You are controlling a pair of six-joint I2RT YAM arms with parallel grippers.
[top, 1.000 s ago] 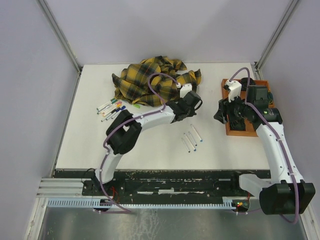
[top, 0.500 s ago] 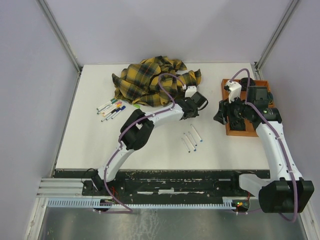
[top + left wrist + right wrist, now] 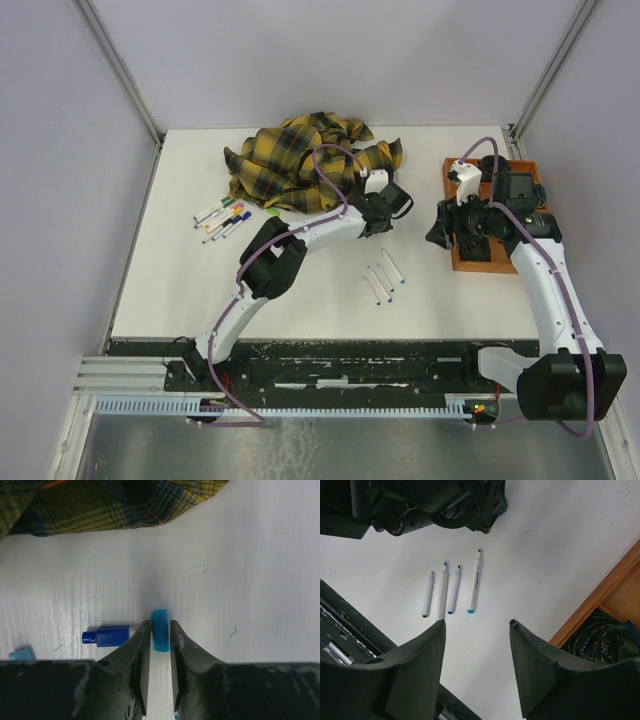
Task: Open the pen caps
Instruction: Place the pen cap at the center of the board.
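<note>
A light blue pen cap (image 3: 160, 630) lies on the white table between the fingertips of my left gripper (image 3: 159, 624), whose jaws stand slightly apart around it, open. A dark blue cap (image 3: 107, 636) lies just left of the fingers. In the top view the left gripper (image 3: 390, 205) is low over the table beside the cloth. Several uncapped white pens (image 3: 383, 277) lie side by side mid-table, also in the right wrist view as pens (image 3: 452, 592). More capped pens (image 3: 225, 215) lie at the left. My right gripper (image 3: 477, 622) hangs open and empty above the table; in the top view this right gripper (image 3: 445, 225) is by the tray.
A crumpled yellow-and-black plaid cloth (image 3: 300, 165) lies at the back of the table, and this cloth (image 3: 100, 505) fills the top of the left wrist view. A wooden tray (image 3: 470, 266) sits at the right under the right arm. Another pale blue piece (image 3: 21, 653) lies far left.
The left arm's elbow swung to the right while its gripper stayed near the same spot by the cloth. The right arm has barely moved.
</note>
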